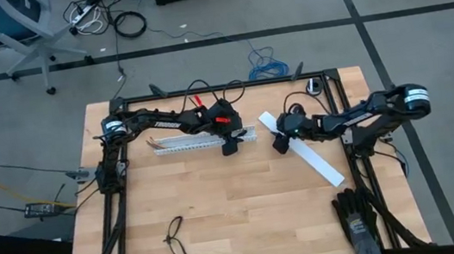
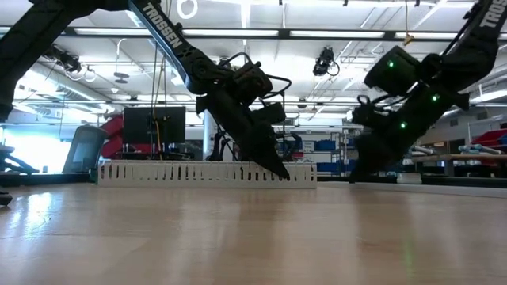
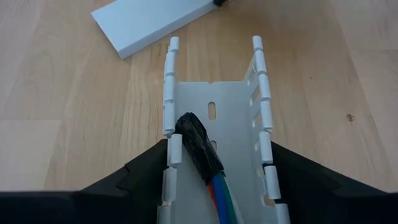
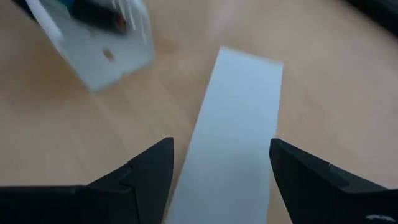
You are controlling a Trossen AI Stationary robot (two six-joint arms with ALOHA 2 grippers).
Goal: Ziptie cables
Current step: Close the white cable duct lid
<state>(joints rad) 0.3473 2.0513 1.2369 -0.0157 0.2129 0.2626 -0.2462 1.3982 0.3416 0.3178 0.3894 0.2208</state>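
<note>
While the left gripper (image 1: 229,147) stands at the centre of the high view, its two dark fingers (image 3: 146,171) are spread apart on the two outer sides of a white slotted duct (image 3: 214,118), and they most likely grip the duct by its walls. Inside this duct lie the cables (image 3: 217,190), with blue, red and green wires joined under a dark taped end (image 3: 199,146) that leans against one slotted wall. In the high view the duct (image 1: 203,142) runs from the centre toward the left, just under the left arm.

To the right of centre in the high view, the right gripper (image 1: 281,142) is over the upper end of a wide flat white strip (image 1: 303,148), which lies diagonally down to the right. Its fingers (image 4: 146,168) are wide apart, one over each long edge of the strip (image 4: 233,124), and hold nothing.

In the lower part of the high view a pair of black glasses (image 1: 176,238) lies left of centre, and a black glove (image 1: 356,215) lies at the lower right. I cannot find the ziptie in any view.
</note>
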